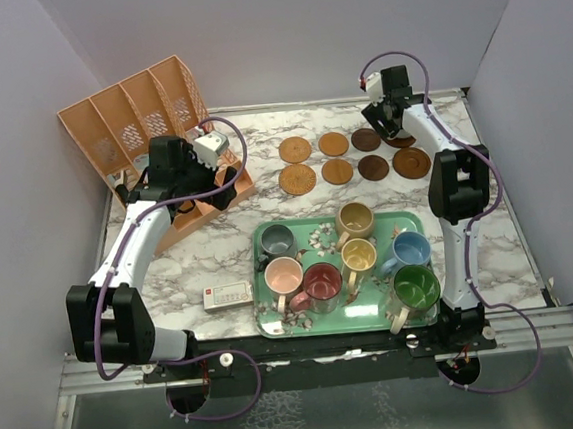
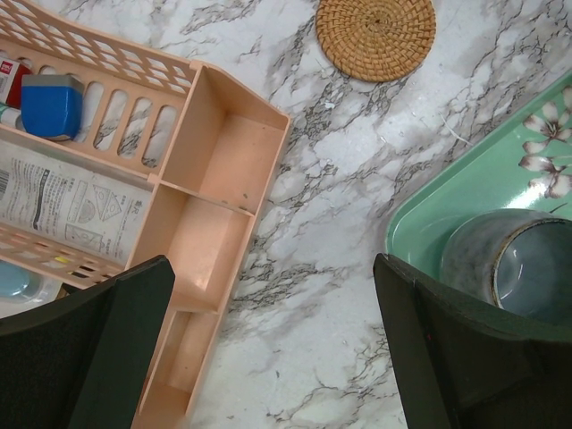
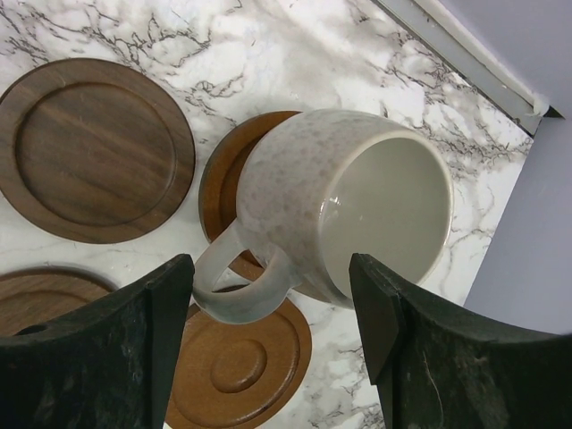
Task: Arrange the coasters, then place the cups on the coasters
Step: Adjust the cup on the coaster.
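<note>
Cream mug [image 3: 304, 179] is over a brown wooden coaster [image 3: 219, 183] at the far right of the table [image 1: 199, 252]. The right gripper [image 3: 273, 268] has its fingers apart on either side of the mug, handle by one finger; can't tell if they clamp it. The coasters [image 1: 337, 171] lie in two rows behind the green floral tray [image 1: 370, 311], which holds the grey mug [image 1: 277, 240], tan mug [image 1: 354, 219], pink mug [image 1: 284, 275], dark red mug [image 1: 323, 282], yellow mug [image 1: 357, 256], blue mug [image 1: 410, 249] and green mug [image 1: 415, 286]. Left gripper [image 2: 273, 268] is spread wide and empty, above the table between the peach organizer [image 2: 223, 152] and the tray.

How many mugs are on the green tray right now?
7. Back: grey mug, tan mug. Middle: yellow mug, blue mug. Front: pink mug, dark red mug, green mug. None seems hidden. The cream mug is elsewhere, at the right gripper.
</note>
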### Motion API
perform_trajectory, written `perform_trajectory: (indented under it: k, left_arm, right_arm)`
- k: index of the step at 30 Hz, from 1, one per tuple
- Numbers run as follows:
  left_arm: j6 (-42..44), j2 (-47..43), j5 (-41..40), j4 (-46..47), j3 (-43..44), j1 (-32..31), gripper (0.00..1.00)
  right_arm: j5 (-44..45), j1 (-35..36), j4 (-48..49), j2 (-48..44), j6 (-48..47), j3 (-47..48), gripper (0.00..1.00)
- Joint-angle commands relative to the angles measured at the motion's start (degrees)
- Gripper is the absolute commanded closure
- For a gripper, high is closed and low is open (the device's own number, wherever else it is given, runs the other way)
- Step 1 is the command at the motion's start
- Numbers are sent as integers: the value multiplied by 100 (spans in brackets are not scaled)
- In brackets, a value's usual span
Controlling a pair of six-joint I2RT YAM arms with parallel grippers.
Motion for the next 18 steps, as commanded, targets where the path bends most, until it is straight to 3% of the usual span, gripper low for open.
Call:
perform_trajectory:
  k: [1,18]
  left_arm:
    - [-27,-170,196,106,-68,29,2]
    - [-33,-159,180,110,-75,30,2]
  right_arm:
    - [11,22,-126,-296,52,-16,29]
    - [-31,13,-295,-367,13,104,30]
